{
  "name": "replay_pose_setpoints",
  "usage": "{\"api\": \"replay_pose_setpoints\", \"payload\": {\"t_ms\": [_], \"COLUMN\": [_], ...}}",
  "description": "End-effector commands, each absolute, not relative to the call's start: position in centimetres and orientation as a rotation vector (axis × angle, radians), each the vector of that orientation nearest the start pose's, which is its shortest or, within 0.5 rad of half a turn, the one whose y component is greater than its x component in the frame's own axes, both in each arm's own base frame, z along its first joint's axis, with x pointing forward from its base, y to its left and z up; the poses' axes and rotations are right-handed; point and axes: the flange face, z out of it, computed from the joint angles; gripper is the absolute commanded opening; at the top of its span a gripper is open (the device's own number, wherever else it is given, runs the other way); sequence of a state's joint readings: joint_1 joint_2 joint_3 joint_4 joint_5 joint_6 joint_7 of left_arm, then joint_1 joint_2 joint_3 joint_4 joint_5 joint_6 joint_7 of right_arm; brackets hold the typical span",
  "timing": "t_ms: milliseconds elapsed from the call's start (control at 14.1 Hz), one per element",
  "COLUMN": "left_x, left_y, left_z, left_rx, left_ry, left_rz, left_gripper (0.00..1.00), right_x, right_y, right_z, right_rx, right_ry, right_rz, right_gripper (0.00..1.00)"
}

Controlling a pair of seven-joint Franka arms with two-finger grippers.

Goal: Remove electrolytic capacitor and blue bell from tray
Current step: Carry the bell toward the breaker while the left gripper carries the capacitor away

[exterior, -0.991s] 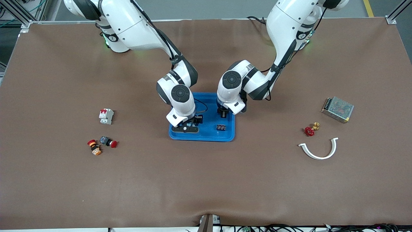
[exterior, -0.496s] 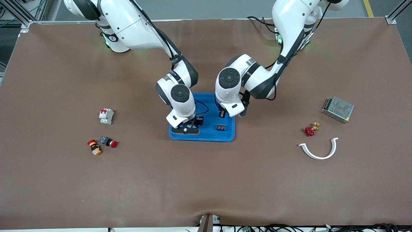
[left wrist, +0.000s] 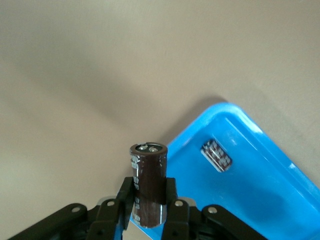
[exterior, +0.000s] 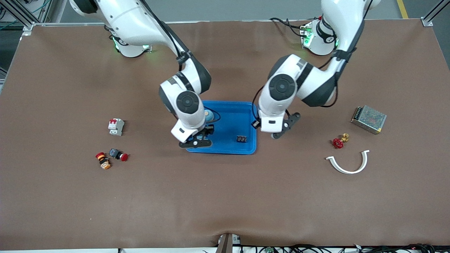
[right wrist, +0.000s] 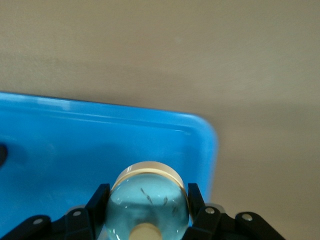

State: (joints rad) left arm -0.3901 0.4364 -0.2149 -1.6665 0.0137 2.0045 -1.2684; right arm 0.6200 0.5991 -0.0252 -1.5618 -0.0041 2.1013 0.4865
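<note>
While the small black part (exterior: pixel 240 139) sits in the blue tray (exterior: pixel 232 149) near its front edge, both arms are up over it — right gripper (exterior: pixel 205 131) clamped on the bell (right wrist: pixel 147 200), left gripper (exterior: pixel 255 123) pinching the capacitor (left wrist: pixel 148 187) over the tray's edge.

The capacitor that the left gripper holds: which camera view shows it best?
The left wrist view shows it best: the brown capacitor stands upright between the left gripper fingers, beside the blue tray. In the front view the left arm's hand hides it almost fully. The right wrist view does not show it.
</note>
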Motion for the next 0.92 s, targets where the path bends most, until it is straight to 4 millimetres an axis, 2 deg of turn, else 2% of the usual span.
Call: {"api": "replay_pose_setpoints", "payload": {"t_ms": [0, 142, 283, 354, 496, 708, 850], "left_x": [56.2, 57.4, 57.8, 58.0, 57.7, 56.4, 55.0], "left_y": [-32.7, -29.2, -26.2, -24.6, -22.8, -21.1, -19.9], "left_z": [36.2, 36.6, 36.9, 36.8, 36.0, 34.2, 32.9], "left_rx": [-3.003, -3.038, -3.062, -3.070, -3.081, -3.084, -3.063], "left_ry": [-0.878, -0.780, -0.683, -0.637, -0.495, -0.248, -0.087], "left_rz": [0.194, 0.190, 0.192, 0.197, 0.217, 0.255, 0.237], "left_gripper": [0.00, 0.00, 0.00, 0.00, 0.00, 0.00, 0.00], "right_x": [58.0, 59.4, 60.2, 60.3, 60.5, 60.3, 60.2], "right_y": [33.8, 28.4, 23.3, 21.1, 16.8, 9.2, 3.8], "right_z": [36.0, 40.2, 43.5, 45.0, 46.9, 47.5, 47.1], "right_rx": [-3.154, -3.116, -3.082, -3.069, -3.052, -3.004, -2.968], "right_ry": [-0.338, -0.508, -0.621, -0.666, -0.746, -0.856, -0.922], "right_rz": [0.128, 0.150, 0.162, 0.164, 0.181, 0.191, 0.198], "right_gripper": [0.39, 0.39, 0.39, 0.39, 0.39, 0.39, 0.39]}}
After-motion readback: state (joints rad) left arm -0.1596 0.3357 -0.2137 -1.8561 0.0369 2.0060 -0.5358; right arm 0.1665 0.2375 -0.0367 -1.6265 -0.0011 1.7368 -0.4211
